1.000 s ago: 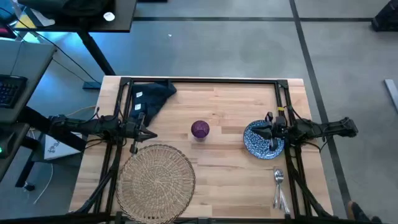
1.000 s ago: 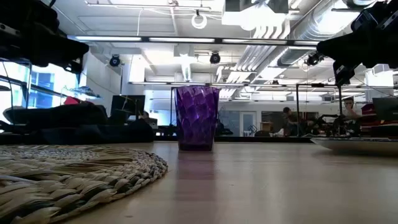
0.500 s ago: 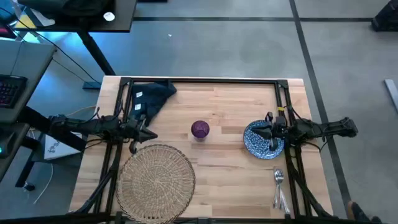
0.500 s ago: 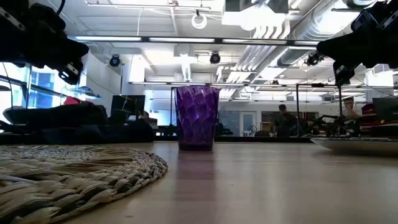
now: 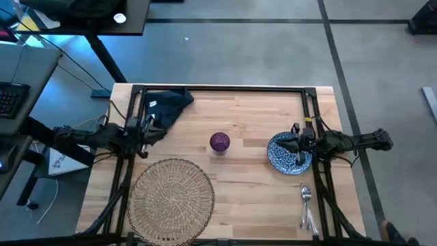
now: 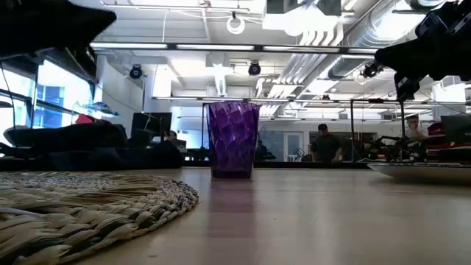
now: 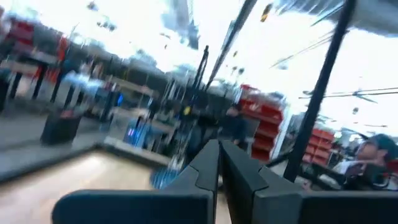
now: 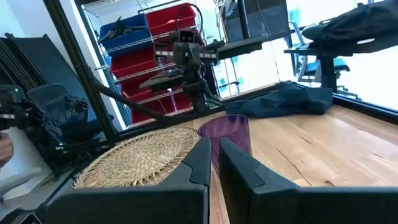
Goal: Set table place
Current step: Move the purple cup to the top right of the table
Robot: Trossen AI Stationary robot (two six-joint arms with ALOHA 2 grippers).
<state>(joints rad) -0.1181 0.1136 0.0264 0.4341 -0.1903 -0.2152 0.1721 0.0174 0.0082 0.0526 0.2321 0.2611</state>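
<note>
left claw (image 5: 151,128), pinched narrow, beside the navy napkin (image 5: 167,104); right claw (image 5: 285,144), narrow, hangs over the speckled plate (image 5: 281,160).

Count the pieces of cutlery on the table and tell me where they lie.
2 at least: the cutlery lies bunched near the table's front right edge, just below the plate. A spoon is distinguishable; overlapping pieces may hide others.

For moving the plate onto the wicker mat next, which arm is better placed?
Right, most likely. The right gripper, fingers shut and empty, hangs directly over the plate. The left gripper is across the table beside the napkin, nearer the mat than the plate.
</note>
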